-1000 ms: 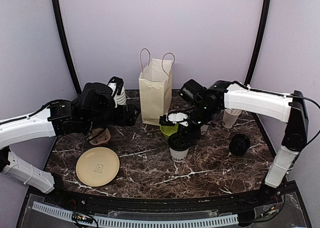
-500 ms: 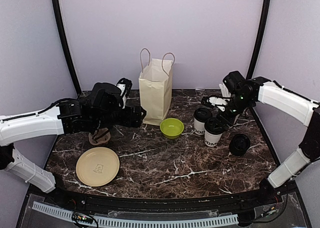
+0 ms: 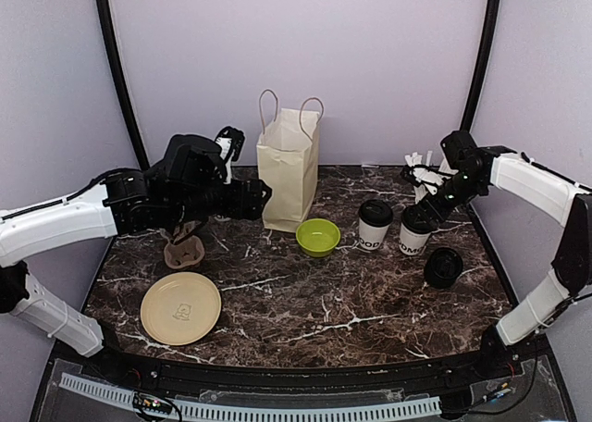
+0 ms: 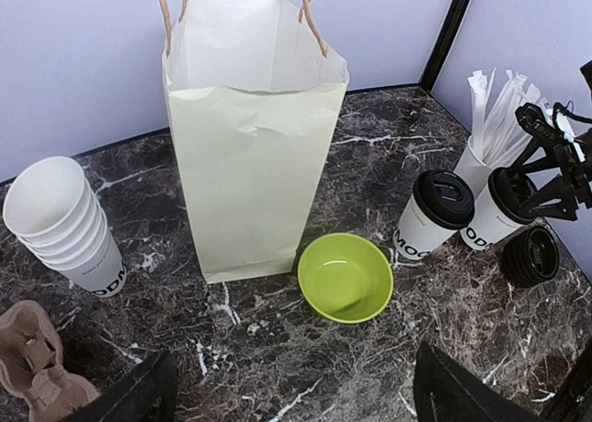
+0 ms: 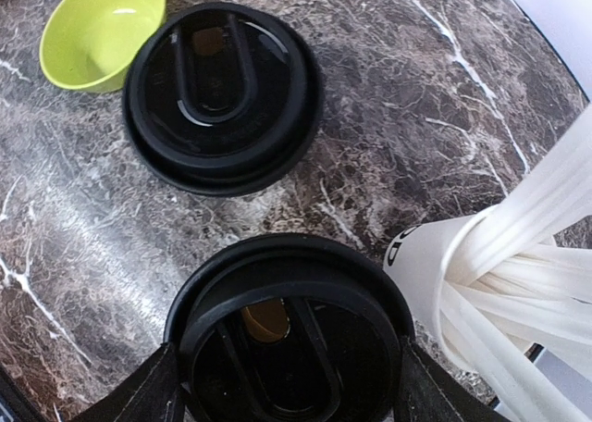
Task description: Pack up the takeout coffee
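Note:
Two takeout coffees with black lids stand right of the green bowl. My right gripper (image 3: 423,218) is letting go of the lid rim of the right coffee (image 3: 413,237), close beside the left coffee (image 3: 375,225). In the right wrist view my gripper (image 5: 282,394) has a finger on each side of that lid (image 5: 291,329); the other lid (image 5: 222,93) lies beyond. The paper bag (image 3: 289,172) stands open at the back centre. My left gripper (image 3: 259,196) is open and empty beside its left side. The left wrist view shows the bag (image 4: 250,163) and both coffees (image 4: 430,214) (image 4: 488,220).
A green bowl (image 3: 317,236) sits in front of the bag. A cup of straws (image 3: 421,177) stands just behind the right coffee. A black lid stack (image 3: 443,266) is at the right. Lidless cups (image 4: 69,223), a cardboard carrier (image 3: 183,251) and a tan plate (image 3: 180,307) are at the left.
My right gripper has carried the coffee from the table's middle to the right, beside the other coffee. My left arm has shifted a little right toward the bag.

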Available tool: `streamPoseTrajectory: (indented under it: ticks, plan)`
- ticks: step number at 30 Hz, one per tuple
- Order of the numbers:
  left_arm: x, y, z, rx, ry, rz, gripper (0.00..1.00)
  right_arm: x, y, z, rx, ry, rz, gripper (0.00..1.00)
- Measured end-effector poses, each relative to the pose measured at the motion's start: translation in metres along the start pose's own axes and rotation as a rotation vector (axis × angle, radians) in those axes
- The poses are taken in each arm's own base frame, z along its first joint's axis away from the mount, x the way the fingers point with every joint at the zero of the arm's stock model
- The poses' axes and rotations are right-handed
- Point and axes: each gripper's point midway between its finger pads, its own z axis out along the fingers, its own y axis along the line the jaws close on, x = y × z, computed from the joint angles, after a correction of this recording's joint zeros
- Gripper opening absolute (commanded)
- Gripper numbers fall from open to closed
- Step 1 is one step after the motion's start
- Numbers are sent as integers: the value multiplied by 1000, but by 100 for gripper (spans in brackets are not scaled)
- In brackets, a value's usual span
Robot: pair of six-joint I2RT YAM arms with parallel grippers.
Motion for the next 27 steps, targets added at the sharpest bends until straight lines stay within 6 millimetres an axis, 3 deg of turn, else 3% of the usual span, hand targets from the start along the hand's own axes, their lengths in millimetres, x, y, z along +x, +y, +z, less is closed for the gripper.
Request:
streamPoseTrajectory:
  ticks: [3, 10, 16, 20, 27]
  plan:
    - [-14, 6, 2, -18, -15, 1, 91, 0, -8, 6, 4, -4, 23, 77]
    - [-58, 15, 8, -34, -76, 12, 91, 2, -7, 18, -24, -1, 42, 86]
    - [-86, 16, 26, -31, -101, 28, 93, 0, -3, 17, -51, -14, 49, 89]
    - [-99, 23, 49, -48, -99, 24, 93, -5, 3, 6, -70, -37, 59, 90]
    - [-122, 42, 98, -96, -94, -8, 89, -34, 2, -33, -42, -143, 76, 88]
